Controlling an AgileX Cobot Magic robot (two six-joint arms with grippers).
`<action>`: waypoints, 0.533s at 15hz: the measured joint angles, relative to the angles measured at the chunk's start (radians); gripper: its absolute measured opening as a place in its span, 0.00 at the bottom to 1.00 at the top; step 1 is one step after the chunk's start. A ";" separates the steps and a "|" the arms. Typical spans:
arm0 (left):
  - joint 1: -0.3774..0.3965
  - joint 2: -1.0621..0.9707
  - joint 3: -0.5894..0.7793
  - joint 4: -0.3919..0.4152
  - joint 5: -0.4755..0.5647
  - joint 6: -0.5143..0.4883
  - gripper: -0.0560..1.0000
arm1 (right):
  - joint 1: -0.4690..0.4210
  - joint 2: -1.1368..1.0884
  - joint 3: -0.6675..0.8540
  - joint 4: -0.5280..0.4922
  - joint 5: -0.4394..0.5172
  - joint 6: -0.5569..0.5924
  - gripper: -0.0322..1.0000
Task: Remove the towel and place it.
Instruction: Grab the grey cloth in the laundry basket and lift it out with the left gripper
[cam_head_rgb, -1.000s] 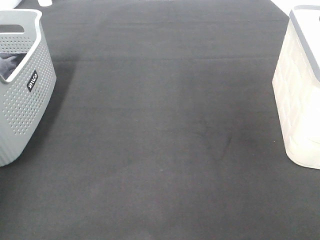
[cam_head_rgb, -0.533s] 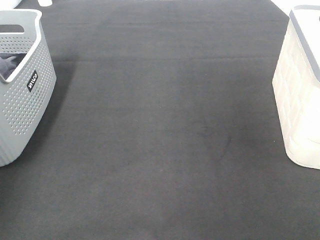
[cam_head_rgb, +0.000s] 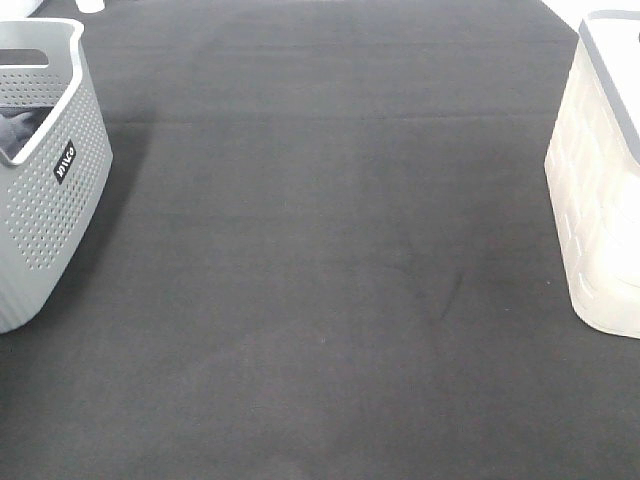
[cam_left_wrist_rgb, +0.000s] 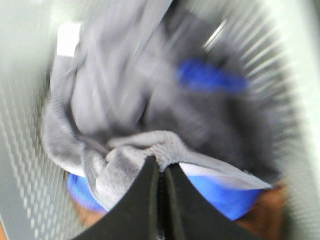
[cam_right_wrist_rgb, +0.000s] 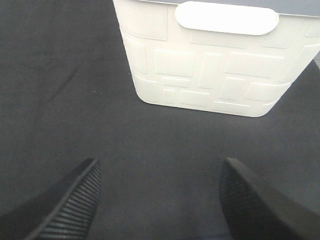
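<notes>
Nothing has moved on the overhead view since a second ago: same black mat (cam_head_rgb: 320, 300), same two baskets, no arms showing.

Wrist cams are where it's at. Closest in, the left gripper (cam_left_wrist_rgb: 161, 169) is squeezed tight on a fold of the towel (cam_left_wrist_rgb: 100, 90), with grey terry bunched right at the tips. Just past the fold, a blue cloth (cam_left_wrist_rgb: 225, 195) peeks out from under it on both sides, and there's another blue patch deeper in. The rest of the towel is heaped beyond that, with its little white tag (cam_left_wrist_rgb: 68, 39) at the far end. All of it sits inside the grey basket (cam_left_wrist_rgb: 20, 150); the picture is pretty blurry though. From above, you only catch a bit of grey towel (cam_head_rgb: 15, 130) over the rim of that basket (cam_head_rgb: 50, 200) on the left.

The right gripper (cam_right_wrist_rgb: 160, 197) is spread wide, holding nothing, over bare mat (cam_right_wrist_rgb: 60, 75). Further out, the white basket (cam_right_wrist_rgb: 210, 65) stands on the mat, clear of the fingers (cam_right_wrist_rgb: 75, 200).
</notes>
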 joint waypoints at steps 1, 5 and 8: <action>0.000 -0.046 -0.015 -0.074 0.000 0.036 0.05 | 0.000 0.000 0.000 0.000 0.000 0.000 0.63; 0.000 -0.188 -0.023 -0.221 0.004 0.059 0.05 | 0.000 0.000 0.000 0.000 0.000 0.000 0.63; 0.000 -0.262 -0.023 -0.333 0.005 0.085 0.05 | 0.000 0.000 0.000 0.000 0.000 0.000 0.63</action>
